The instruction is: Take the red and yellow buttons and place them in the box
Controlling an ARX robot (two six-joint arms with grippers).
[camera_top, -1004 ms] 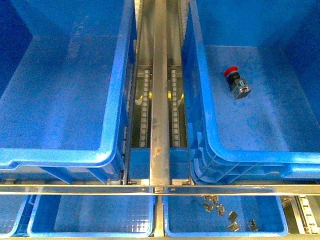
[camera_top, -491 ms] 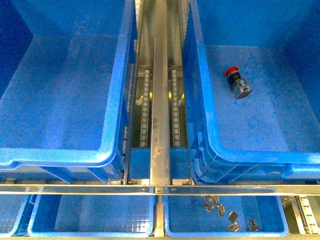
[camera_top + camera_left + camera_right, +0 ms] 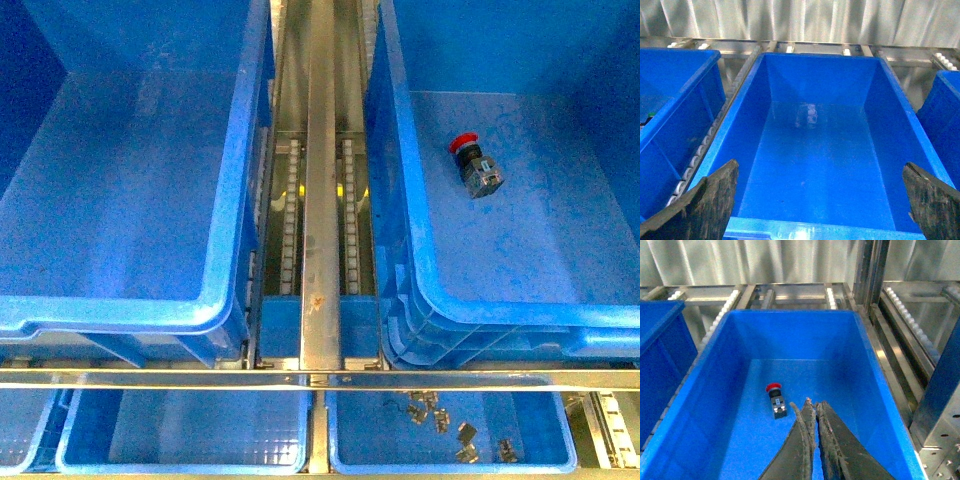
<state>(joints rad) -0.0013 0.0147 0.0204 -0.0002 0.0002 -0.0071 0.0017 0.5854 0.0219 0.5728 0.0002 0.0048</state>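
My right gripper (image 3: 813,403) is pinched together with nothing in it, hanging above the right-hand box (image 3: 420,270). The red button (image 3: 474,165) lies on that box's floor, toward its far end. My left gripper (image 3: 820,165) is spread wide, holding nothing, over another blue box (image 3: 820,56).

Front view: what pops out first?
Two big blue bins fill the view, with a shiny metal rail between them. The left bin is empty, but a lone red button lies on the floor of the right bin, the only bright spot among all that blue.
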